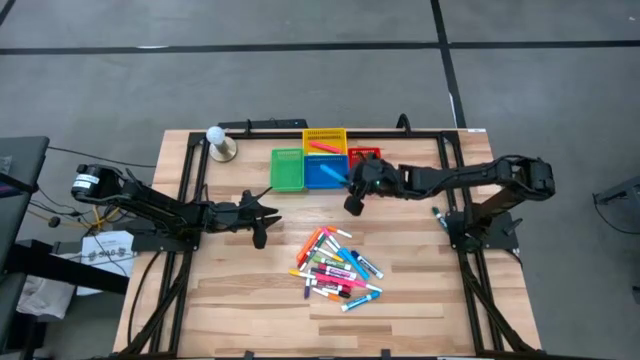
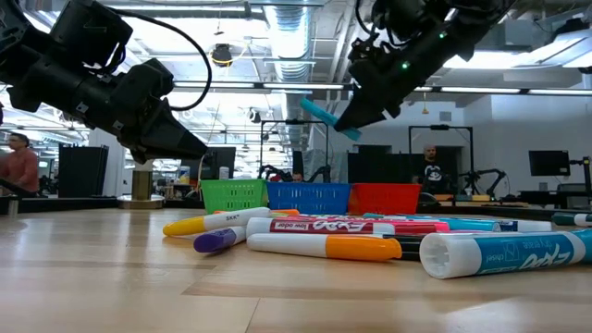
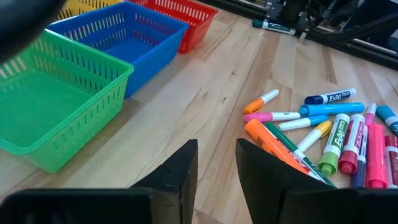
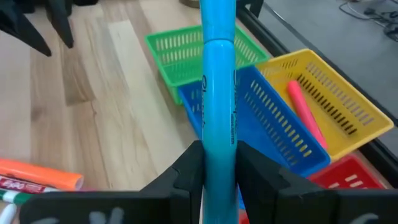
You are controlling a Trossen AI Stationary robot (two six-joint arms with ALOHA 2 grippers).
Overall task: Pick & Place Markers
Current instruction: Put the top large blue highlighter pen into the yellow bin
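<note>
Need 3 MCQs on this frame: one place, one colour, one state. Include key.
1. Where does the pink marker lie?
A. yellow basket
B. green basket
C. bare table

2. What colour is the marker in the right end effector?
A. orange
B. light blue
C. purple

3. The left end effector is:
A. shut on a marker
B. resting in a basket
C. open, holding nothing

Key: A, the high view shows it inside the yellow basket; B, the right wrist view shows a blue barrel clamped; C, wood shows between its fingers.
</note>
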